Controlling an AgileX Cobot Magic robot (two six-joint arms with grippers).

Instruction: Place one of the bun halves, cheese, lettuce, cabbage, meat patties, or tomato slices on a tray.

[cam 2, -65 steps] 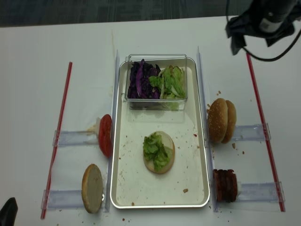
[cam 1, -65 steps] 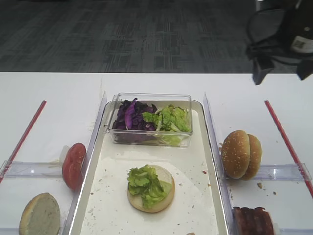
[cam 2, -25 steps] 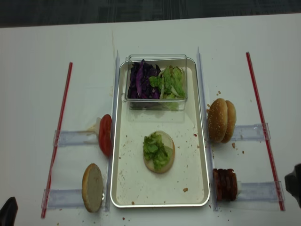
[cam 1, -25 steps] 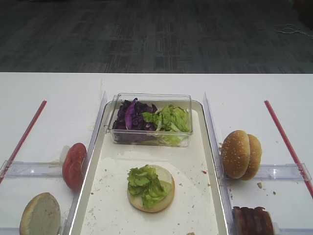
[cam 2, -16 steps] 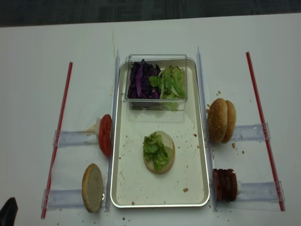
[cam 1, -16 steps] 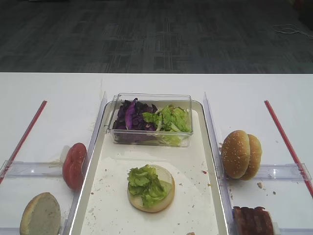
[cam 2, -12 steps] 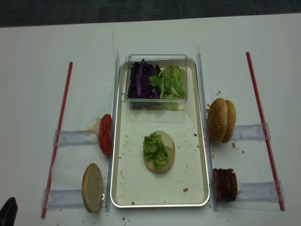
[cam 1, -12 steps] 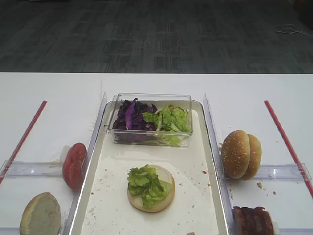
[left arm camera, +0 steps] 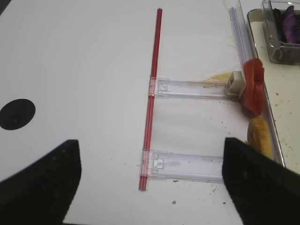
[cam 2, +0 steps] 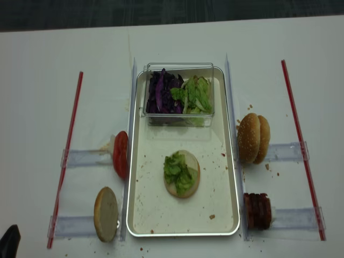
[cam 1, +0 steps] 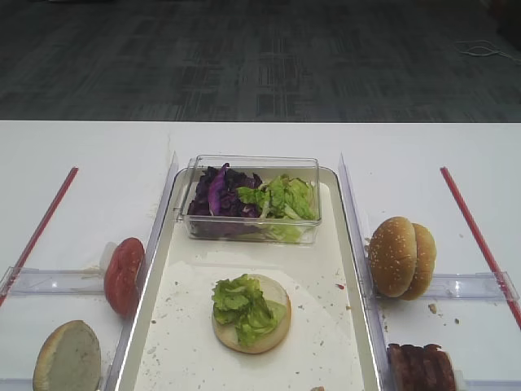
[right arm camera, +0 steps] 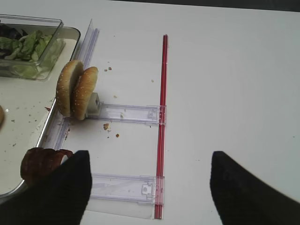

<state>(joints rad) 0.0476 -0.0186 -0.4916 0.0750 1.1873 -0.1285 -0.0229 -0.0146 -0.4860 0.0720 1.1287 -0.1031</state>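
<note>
On the silvery tray [cam 2: 156, 145] lies a pale bun half [cam 1: 273, 326] topped with lettuce [cam 1: 240, 305]. More lettuce [cam 1: 281, 195] and purple cabbage [cam 1: 213, 194] fill a clear box at the tray's far end. Sesame bun halves [right arm camera: 76, 89] and meat patties [right arm camera: 40, 164] stand on edge right of the tray. A tomato slice [left arm camera: 253, 86] and a pale bun half [left arm camera: 260, 136] stand left of it. My right gripper [right arm camera: 149, 168] hangs open over bare table right of the patties. My left gripper [left arm camera: 150, 154] hangs open left of the tomato, empty. Cheese is out of view.
Clear plastic racks [cam 2: 287, 151] hold the standing food on both sides of the tray. Two red strips [cam 2: 294, 115] run along the table outside the racks. A dark tip [cam 2: 8, 237] shows at the near left corner of the overhead view. Crumbs speckle the tray floor.
The right arm has drawn back from the far right of the table and left both high views. Food and tray are unmoved.
</note>
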